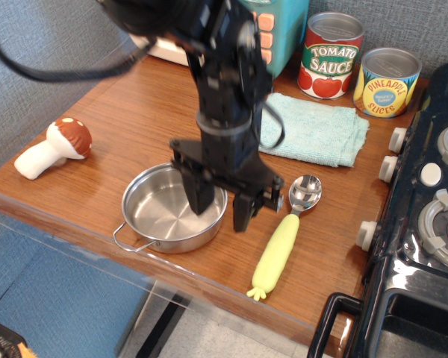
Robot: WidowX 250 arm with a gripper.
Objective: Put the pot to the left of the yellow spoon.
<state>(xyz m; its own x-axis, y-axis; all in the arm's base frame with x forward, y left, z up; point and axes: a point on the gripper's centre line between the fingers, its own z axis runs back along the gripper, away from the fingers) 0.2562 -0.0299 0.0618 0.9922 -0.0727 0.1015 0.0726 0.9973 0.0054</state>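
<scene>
The shiny steel pot sits flat on the wooden table near the front edge. One wire loop handle sticks out at its front left. The yellow spoon lies to its right, silver bowl pointing to the back and pale-yellow handle toward the front edge. My black gripper hangs over the pot's right rim with its jaws spread. One finger is inside the pot and the other is outside, between pot and spoon. It holds nothing.
A toy mushroom lies at the left. A light-blue cloth lies behind the spoon. A tomato sauce can and a pineapple can stand at the back. A black stove fills the right side.
</scene>
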